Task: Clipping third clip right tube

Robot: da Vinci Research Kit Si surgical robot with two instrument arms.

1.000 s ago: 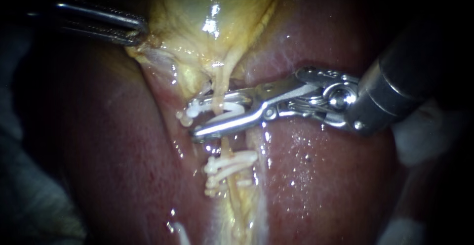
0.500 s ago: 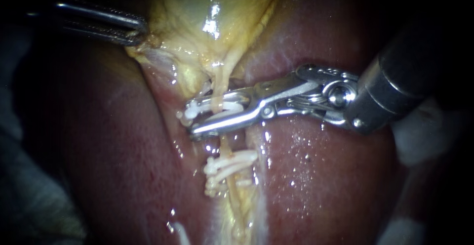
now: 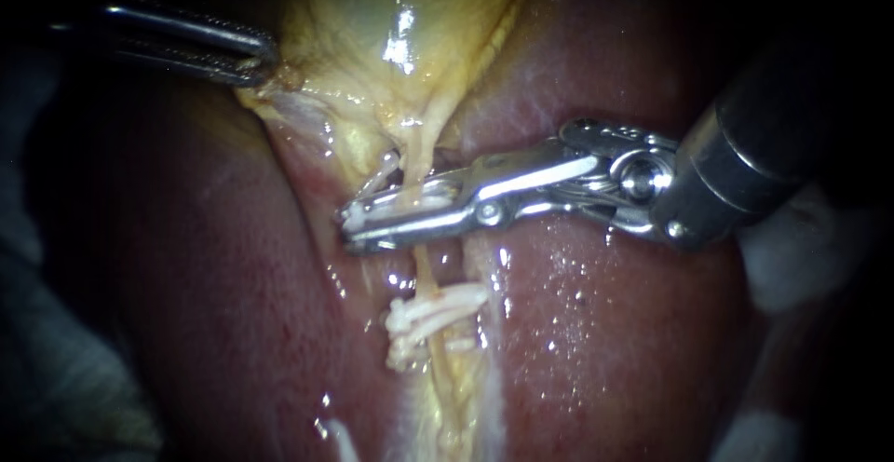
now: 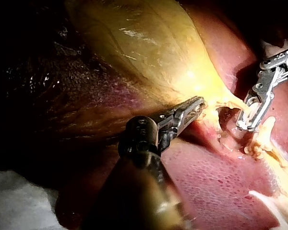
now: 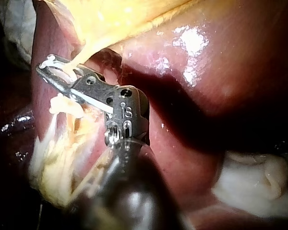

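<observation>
Around the tube, right instrument clamps a half-hidden clip; left instrument grips gallbladder.

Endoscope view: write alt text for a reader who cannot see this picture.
The right instrument comes in from the right and squeezes a white clip across a thin yellowish tube lying on the red liver. More white clips sit lower on the tube, and the left instrument holds the yellow gallbladder at upper left.
</observation>
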